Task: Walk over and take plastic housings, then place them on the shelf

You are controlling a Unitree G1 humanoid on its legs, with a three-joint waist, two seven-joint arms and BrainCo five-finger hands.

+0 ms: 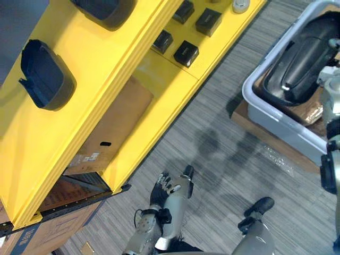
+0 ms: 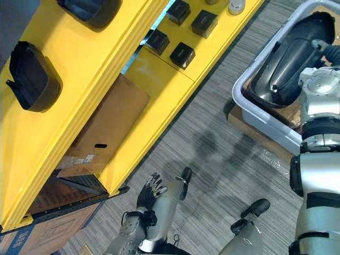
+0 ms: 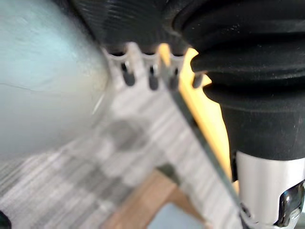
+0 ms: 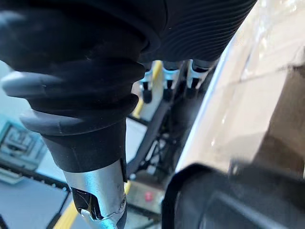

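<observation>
While your left hand (image 1: 163,190) hangs low over the carpeted floor (image 1: 223,154) at the shelf's near corner, fingers loosely spread and holding nothing, the work lies on your right. There the right arm is raised and stretched out over the near rim of the grey bin (image 1: 287,130), and the right hand (image 4: 167,81) sits just beside the end of the long black housing (image 2: 287,58) that lies slantwise in the bin on brown packing. In the right wrist view its fingers point straight, curled round nothing, so treat that hand as empty. The housing looks like a stiff moulded shell, probably light for its bulk, but glossy and rounded, so it is likely to slip from a flat press. Hook fingers over its open lip or close on the narrower end, and expect it to swing, being long. Farther on, the yellow shelf (image 1: 133,58) already carries one housing (image 1: 47,74) on its top level and another (image 1: 103,9) at the far edge, with small black boxes (image 1: 186,53) on the level below.
</observation>
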